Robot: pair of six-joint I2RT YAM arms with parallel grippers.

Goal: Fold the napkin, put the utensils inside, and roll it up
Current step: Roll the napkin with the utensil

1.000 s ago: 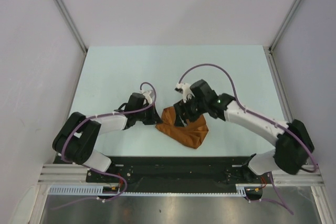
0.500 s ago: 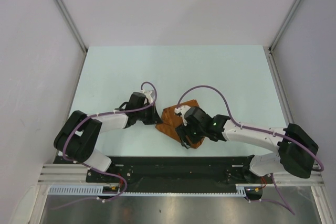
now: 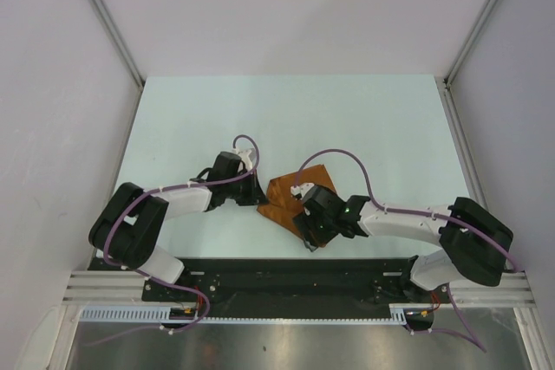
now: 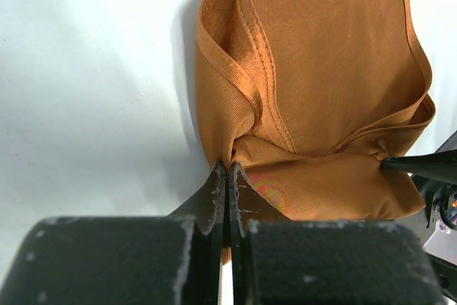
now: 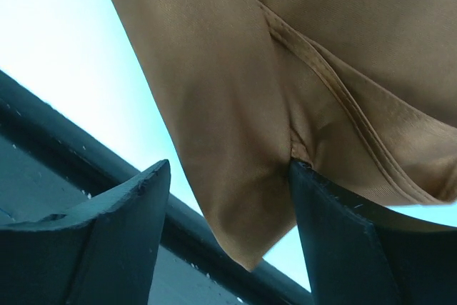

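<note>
The rust-orange napkin (image 3: 286, 195) lies bunched in loose folds on the pale table, between the two arms. At its left corner, my left gripper (image 3: 258, 199) is shut on the cloth; in the left wrist view its tips (image 4: 227, 168) pinch the gathered napkin (image 4: 321, 83). My right gripper (image 3: 306, 230) sits low at the napkin's near corner and is open. In the right wrist view that gripper (image 5: 230, 163) straddles the pointed corner of the napkin (image 5: 228, 105), and its right finger (image 5: 321, 205) touches a fold. The utensils are out of view.
The pale table (image 3: 286, 119) stretches away behind the napkin. A black rail (image 3: 286, 270) runs along the near edge just below the right gripper and also shows in the right wrist view as a dark rail (image 5: 64, 162). Grey walls and metal posts (image 3: 108, 23) enclose the table.
My right arm has swung from the napkin's far side down to its near corner, close to the table edge, staying open. The napkin's far part now shows. The left gripper has not moved.
</note>
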